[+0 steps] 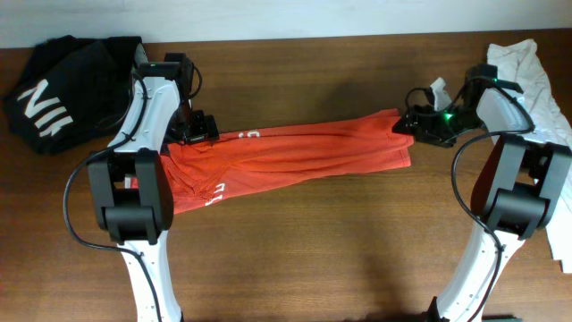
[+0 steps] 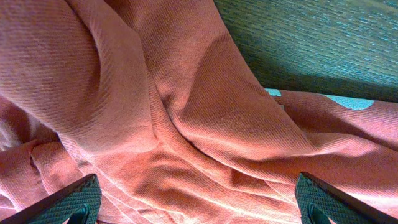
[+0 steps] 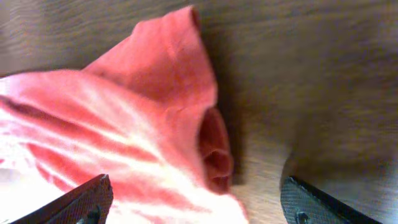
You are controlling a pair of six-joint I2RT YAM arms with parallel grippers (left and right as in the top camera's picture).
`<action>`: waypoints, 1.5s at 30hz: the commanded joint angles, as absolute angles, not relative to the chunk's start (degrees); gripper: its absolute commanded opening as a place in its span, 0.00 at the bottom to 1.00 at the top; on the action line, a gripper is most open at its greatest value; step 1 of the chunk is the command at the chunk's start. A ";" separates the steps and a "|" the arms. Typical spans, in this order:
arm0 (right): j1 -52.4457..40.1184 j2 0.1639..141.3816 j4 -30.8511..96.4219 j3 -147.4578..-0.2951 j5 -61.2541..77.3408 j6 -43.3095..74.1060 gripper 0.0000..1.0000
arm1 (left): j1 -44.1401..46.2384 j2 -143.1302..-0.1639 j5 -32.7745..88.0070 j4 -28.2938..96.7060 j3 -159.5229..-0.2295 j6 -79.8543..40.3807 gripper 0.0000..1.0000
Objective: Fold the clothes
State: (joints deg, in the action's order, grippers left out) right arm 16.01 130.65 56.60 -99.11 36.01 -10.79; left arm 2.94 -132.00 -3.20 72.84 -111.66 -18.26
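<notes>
The red-orange T-shirt (image 1: 295, 156) lies stretched in a long band across the table, white print showing near its left end. My left gripper (image 1: 198, 128) is open just over the shirt's left end; in the left wrist view its wide-apart fingers (image 2: 198, 205) straddle rumpled red cloth (image 2: 186, 112). My right gripper (image 1: 413, 122) is open at the shirt's right end; in the right wrist view its fingers (image 3: 196, 202) straddle a folded corner of the shirt (image 3: 161, 93). A black garment with white letters (image 1: 63, 89) lies at the far left. A white garment (image 1: 527, 72) lies at the far right.
The wooden table (image 1: 313, 241) holds everything. The black garment lies close behind my left arm and the white one next to my right arm. A white edge shows at the table's back border (image 1: 563, 241).
</notes>
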 commanded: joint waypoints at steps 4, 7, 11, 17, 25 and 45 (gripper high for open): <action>10.94 131.66 57.91 -97.27 36.84 -11.97 0.76 | 2.74 -130.47 -2.52 72.49 -112.66 -18.59 0.99; 8.99 131.66 57.82 -97.27 36.56 -10.20 0.56 | 2.74 -130.47 -2.52 72.49 -112.66 -18.61 0.99; 10.44 131.61 58.94 -98.76 28.60 -4.99 0.04 | 2.74 -130.47 -2.35 72.49 -112.66 -18.61 0.99; 16.05 131.39 70.43 -110.65 19.53 -0.27 0.04 | 2.87 -130.47 6.46 72.51 -112.64 -18.57 0.99; 13.80 128.16 81.67 -118.30 15.14 1.80 0.04 | 8.91 -130.47 12.62 70.85 -112.64 -18.44 0.99; -15.25 127.81 81.14 -117.80 12.93 2.33 0.04 | 10.09 -130.47 12.23 68.14 -112.64 -20.97 0.99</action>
State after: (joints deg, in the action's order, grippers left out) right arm -14.33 130.43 81.54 -117.19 12.91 1.72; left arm 10.17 -132.00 11.64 68.14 -111.68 -20.62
